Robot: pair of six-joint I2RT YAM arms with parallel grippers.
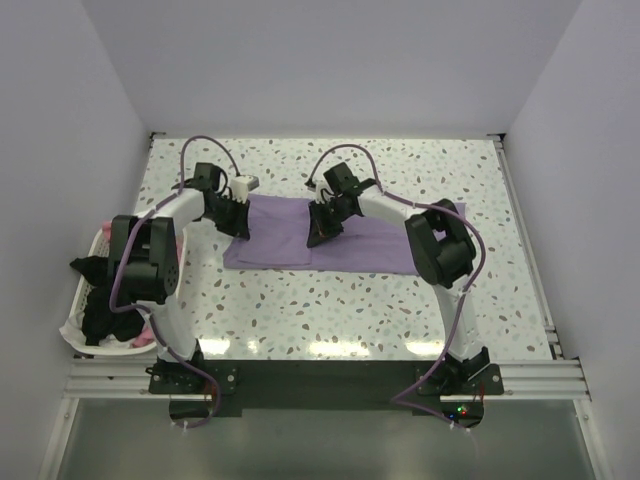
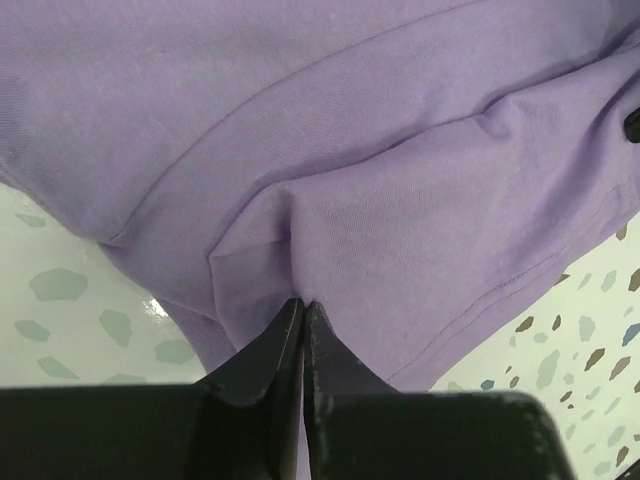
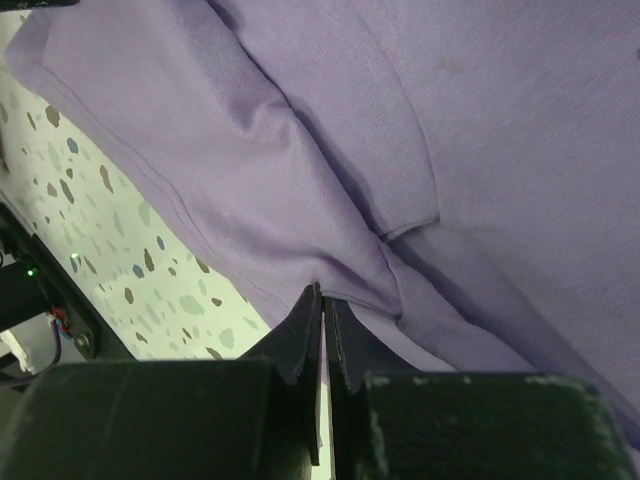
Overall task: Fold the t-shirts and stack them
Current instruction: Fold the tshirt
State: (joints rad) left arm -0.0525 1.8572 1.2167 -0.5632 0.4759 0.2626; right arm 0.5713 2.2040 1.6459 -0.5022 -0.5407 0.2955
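Observation:
The lilac-purple t-shirt [image 1: 372, 246] lies across the middle of the table, with its left part folded over into a doubled panel. My left gripper [image 1: 240, 222] is at the shirt's left edge, shut and pinching a fold of the lilac cloth [image 2: 380, 150]. In the left wrist view the left gripper [image 2: 303, 303] has its tips pressed together in the fabric. My right gripper [image 1: 318, 232] is near the shirt's middle. In the right wrist view it [image 3: 323, 293] is shut on a hemmed edge of the lilac cloth [image 3: 480, 120]. Black shirts [image 1: 100, 312] and a pink one [image 1: 143, 336] lie in the basket.
A white plastic laundry basket [image 1: 70, 332] hangs off the table's left edge beside the left arm. The speckled tabletop [image 1: 330, 312] is walled at the back and both sides. A metal rail runs along the right edge [image 1: 528, 260].

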